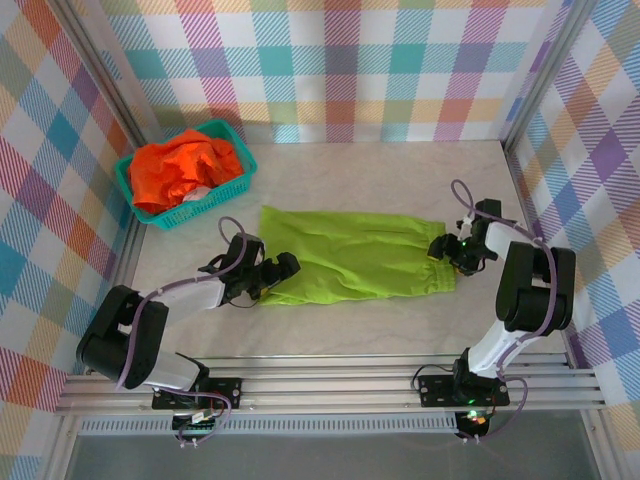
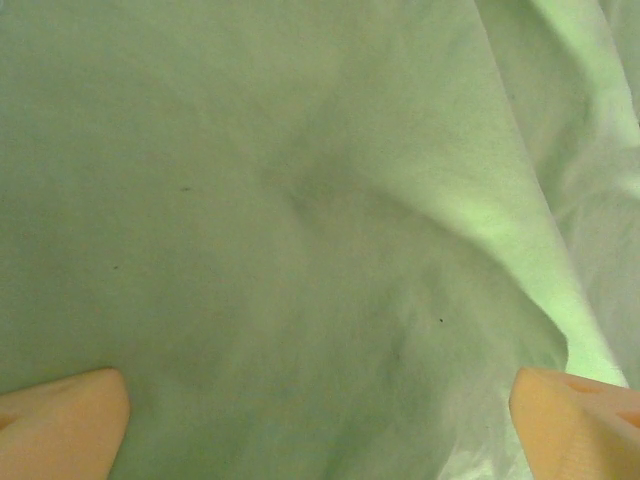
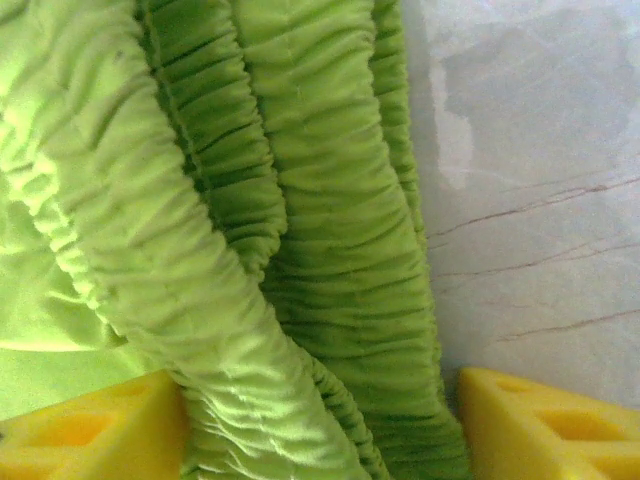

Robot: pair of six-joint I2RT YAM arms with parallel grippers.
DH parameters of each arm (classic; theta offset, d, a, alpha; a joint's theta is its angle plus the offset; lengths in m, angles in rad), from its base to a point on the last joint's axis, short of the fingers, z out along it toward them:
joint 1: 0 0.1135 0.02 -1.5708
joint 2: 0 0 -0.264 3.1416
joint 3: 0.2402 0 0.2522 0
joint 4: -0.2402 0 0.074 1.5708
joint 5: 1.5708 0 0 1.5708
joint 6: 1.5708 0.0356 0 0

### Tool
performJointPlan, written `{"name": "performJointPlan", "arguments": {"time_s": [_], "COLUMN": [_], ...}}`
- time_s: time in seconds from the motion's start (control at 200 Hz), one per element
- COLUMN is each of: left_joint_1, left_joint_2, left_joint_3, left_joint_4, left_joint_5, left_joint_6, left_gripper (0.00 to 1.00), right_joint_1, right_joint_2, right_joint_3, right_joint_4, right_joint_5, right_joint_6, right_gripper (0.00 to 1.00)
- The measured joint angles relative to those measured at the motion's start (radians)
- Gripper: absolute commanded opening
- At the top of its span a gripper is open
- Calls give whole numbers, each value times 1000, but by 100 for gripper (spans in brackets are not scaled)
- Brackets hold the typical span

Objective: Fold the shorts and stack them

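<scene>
Setting up a fold, you had the lime green cloth shorts (image 1: 350, 252) flat at the centre of the desk (image 1: 400, 180): left gripper (image 1: 288, 268) jaws wide apart over the leg end, right gripper (image 1: 443, 248) straddling the gathered waistband (image 3: 330, 300), pinch unclear.

Teal basket (image 1: 205, 206) sits at table's (image 1: 380, 180) far-left corner

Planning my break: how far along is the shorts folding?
Done: nothing is stacked yet; the green shorts lie spread flat on the table. In hand: the left gripper hangs open over their leg end, and the right gripper has its jaws either side of the waistband, grip unclear. Left: folding them, then the orange shorts, bunched in the basket.
</scene>
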Motion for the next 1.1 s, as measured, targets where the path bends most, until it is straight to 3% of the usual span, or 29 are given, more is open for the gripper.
{"name": "performJointPlan", "arguments": {"time_s": [0.08, 0.255, 0.41, 0.6, 0.825, 1.1], "left_joint_1": [0, 0, 0, 0, 0, -2], "left_joint_2": [2, -3, -32, -145, -263, -267], "left_joint_3": [-3, -5, -5, 14, 55, 55], "left_joint_4": [11, 14, -41, -198, -278, -287], "left_joint_5": [0, -2, -24, -61, -76, -50], "left_joint_6": [0, 1, 13, 51, 87, 86], "left_gripper": [98, 98, 98, 99, 99, 92], "right_joint_1": [20, 61, 80, 136, 246, 374], "right_joint_2": [6, -3, -61, -179, -313, -239], "right_joint_3": [0, 0, 1, 76, 298, 566], "right_joint_4": [10, 26, 11, -135, -336, -553], "right_joint_5": [4, 1, 37, 205, 482, 787], "right_joint_6": [4, 6, 0, -45, -161, -237], "right_gripper": [51, 12, 0, 0, 0, 0]}}
